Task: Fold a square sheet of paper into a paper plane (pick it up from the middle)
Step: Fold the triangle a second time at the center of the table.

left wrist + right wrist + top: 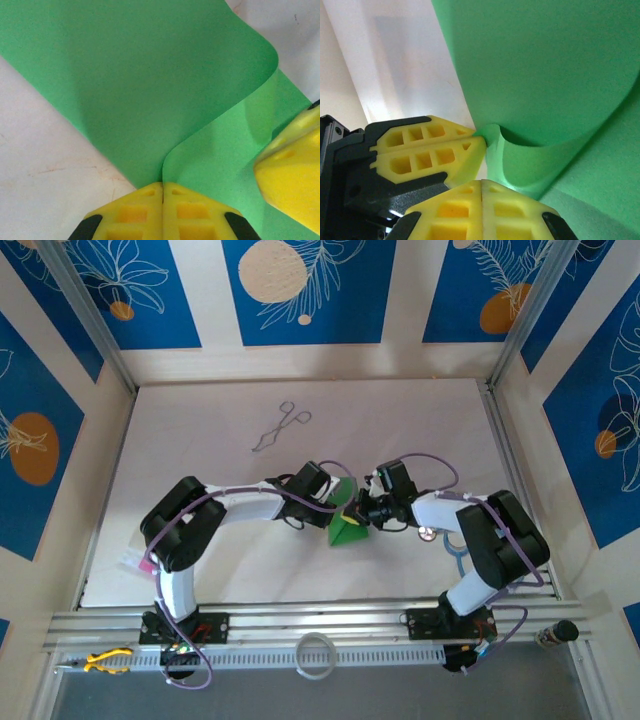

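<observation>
Across the middle of the white table [200, 420], the left arm [185, 520] and right arm [500, 535] bend inward and meet, well clear of the side walls. Bare tabletop lies open behind them up to the far wall, and a narrower strip lies open toward the near rail.

Between the two wrists sits the square sheet of paper [348, 530], folded over into a bright green triangular outline. Its lower point reaches toward the near edge. Seen from the left wrist, the sheet [150, 75] curls over itself in a soft, uncreased bend.

The left gripper [162, 186] is clamped tight on the sheet's left edge, fingers pressed together. The right gripper [481, 182] is likewise shut, but empty and over the sheet [545, 65], just beside the left one's tips.

Thin metal forceps [280, 428] lie alone on the far half of the table, well apart from both arms.

A small pink item [146, 564] sits by the left edge.
</observation>
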Tool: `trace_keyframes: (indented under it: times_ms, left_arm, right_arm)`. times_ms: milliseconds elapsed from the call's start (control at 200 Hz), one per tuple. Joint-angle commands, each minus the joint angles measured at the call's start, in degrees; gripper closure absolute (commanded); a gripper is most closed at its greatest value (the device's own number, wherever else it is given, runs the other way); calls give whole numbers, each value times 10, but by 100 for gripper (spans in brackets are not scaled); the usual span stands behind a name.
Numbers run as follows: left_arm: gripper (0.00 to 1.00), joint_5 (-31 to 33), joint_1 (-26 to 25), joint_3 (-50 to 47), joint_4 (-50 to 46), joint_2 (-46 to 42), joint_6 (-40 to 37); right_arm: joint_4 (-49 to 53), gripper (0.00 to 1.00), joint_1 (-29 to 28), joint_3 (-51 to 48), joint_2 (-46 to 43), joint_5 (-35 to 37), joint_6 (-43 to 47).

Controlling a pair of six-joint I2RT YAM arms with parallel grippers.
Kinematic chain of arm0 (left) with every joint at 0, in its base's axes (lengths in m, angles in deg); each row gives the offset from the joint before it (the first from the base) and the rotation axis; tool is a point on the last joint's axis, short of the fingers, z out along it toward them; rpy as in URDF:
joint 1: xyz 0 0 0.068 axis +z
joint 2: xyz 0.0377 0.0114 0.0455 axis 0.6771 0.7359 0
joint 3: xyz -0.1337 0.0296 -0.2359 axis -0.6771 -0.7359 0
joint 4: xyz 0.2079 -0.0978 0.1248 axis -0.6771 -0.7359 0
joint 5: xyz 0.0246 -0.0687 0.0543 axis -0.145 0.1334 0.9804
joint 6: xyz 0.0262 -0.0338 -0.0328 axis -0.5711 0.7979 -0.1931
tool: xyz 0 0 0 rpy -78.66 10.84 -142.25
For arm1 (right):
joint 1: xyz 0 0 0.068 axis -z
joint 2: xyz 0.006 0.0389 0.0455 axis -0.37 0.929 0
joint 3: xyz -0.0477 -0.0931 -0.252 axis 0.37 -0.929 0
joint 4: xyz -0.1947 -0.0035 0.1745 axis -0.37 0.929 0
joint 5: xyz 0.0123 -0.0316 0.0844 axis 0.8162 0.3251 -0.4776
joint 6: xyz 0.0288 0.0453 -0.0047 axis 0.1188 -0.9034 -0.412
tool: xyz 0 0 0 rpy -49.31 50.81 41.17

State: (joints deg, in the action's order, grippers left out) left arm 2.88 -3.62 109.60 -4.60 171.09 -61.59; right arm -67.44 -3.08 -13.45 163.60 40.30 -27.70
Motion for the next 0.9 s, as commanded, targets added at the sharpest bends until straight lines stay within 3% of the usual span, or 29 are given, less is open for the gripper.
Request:
trace_keyframes:
  times_ms: [0,645,895]
  left_arm:
    - [100,8,6,-12,-17,-2,8]
    - [100,16,6,-20,-14,-15,17]
    - [100,16,6,-15,-17,-15,14]
  right_arm:
    - [0,100,-3,9,13,-10,-3]
    - [9,100,2,0,6,-4,4]
    - [48,100,5,-13,-49,21,10]
